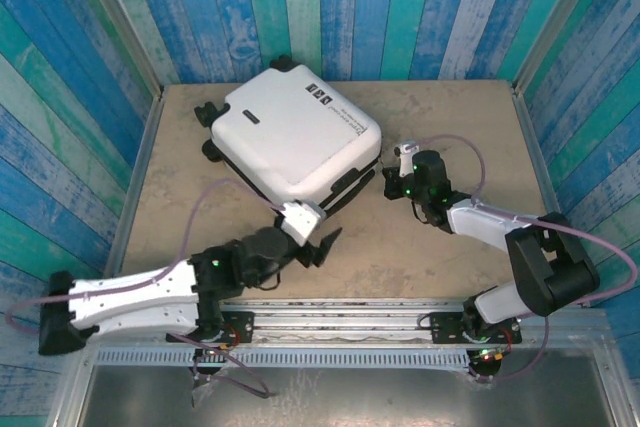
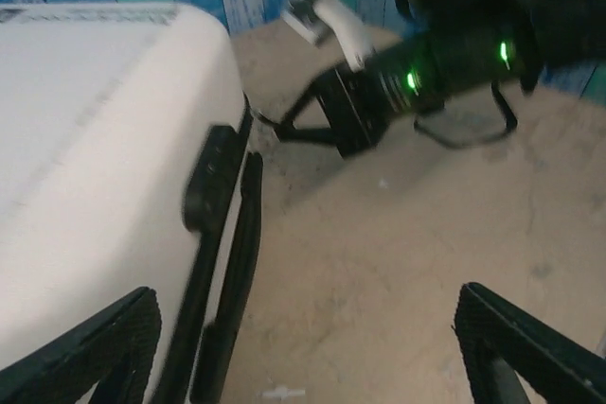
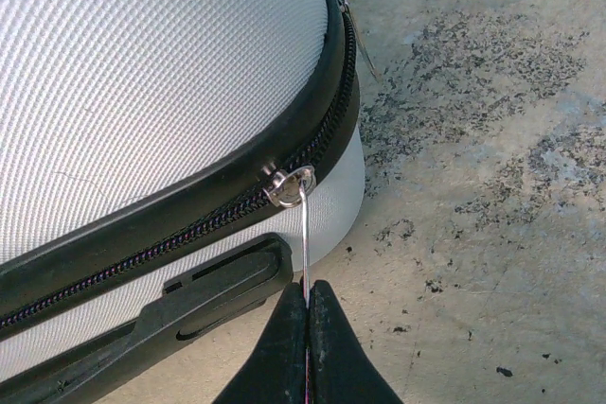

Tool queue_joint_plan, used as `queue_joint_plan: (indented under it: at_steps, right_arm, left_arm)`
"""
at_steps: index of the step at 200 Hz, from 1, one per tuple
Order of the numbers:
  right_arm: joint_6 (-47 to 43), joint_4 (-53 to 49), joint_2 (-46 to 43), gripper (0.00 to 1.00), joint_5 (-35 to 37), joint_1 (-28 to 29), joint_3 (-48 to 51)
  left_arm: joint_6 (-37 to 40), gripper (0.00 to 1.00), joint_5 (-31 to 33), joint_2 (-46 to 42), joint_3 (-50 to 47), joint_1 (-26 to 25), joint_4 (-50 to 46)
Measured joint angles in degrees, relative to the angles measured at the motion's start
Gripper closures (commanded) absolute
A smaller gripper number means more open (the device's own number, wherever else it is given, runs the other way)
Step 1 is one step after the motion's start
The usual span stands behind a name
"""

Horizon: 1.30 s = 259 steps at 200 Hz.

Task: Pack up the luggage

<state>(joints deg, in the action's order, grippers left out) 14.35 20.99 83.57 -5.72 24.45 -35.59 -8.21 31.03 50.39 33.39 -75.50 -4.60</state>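
While the luggage (image 1: 295,137) lies closed, right claw (image 3: 307,295) pinches zipper pull (image 3: 304,229).

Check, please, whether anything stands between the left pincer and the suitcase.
Nothing visible does. The left pincer stands open right beside the near corner of the suitcase, with no object between them. The right pincer is shut on the zipper pull at the suitcase's side.

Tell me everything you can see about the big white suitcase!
The suitcase is a white hard shell with a bumpy woven-looking texture, lying flat and closed on the beige table. It has black wheels, a black handle, small black labels on top and a black zipper band. The right hand pinches its thin metal zipper pull.
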Motion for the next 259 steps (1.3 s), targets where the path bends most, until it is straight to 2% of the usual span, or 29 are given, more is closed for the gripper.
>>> queue_joint_plan:
  at_steps: [18,33,52,82,109,129,224,239,259]
  right_arm:
    - [0.0,0.0,0.0,1.0,-0.1,0.0,0.0]
    - [0.0,0.0,0.0,1.0,-0.1,-0.1,0.0]
    - [0.0,0.0,0.0,1.0,-0.2,-0.1,-0.1]
    - [-0.3,-0.2,0.0,1.0,-0.8,-0.5,-0.1]
    - [-0.7,-1.1,0.0,1.0,-2.0,-1.0,-0.6]
    - [-1.2,-2.3,0.0,1.0,-2.6,-1.3,-1.3]
    - [-2.4,-5.6,0.2,1.0,-3.8,-1.8,-3.3]
    - [-2.6,-6.6,0.3,1.0,-3.8,-1.8,-3.8]
    - [-2.9,-6.9,0.3,1.0,-3.8,-1.9,-4.1]
  left_arm:
    - [-1.6,0.15,7.6,10.4,3.8,-6.2,-3.1]
    - [-4.4,0.11,12.5,20.0,8.3,-8.0,-6.1]
    - [-8.5,0.07,17.5,32.0,15.5,-8.0,-10.4]
    - [-14.4,0.07,17.5,46.9,26.2,-3.0,-16.2]
    - [-17.2,0.07,15.7,51.9,28.6,2.5,-18.3]
    - [-18.8,0.08,15.7,54.5,30.2,4.7,-20.4]
    - [-18.6,0.07,22.7,65.1,40.9,5.7,-27.9]
    - [-18.4,0.1,22.5,65.9,41.6,6.2,-28.0]
    - [-17.4,0.2,21.1,66.7,42.1,7.5,-28.0]
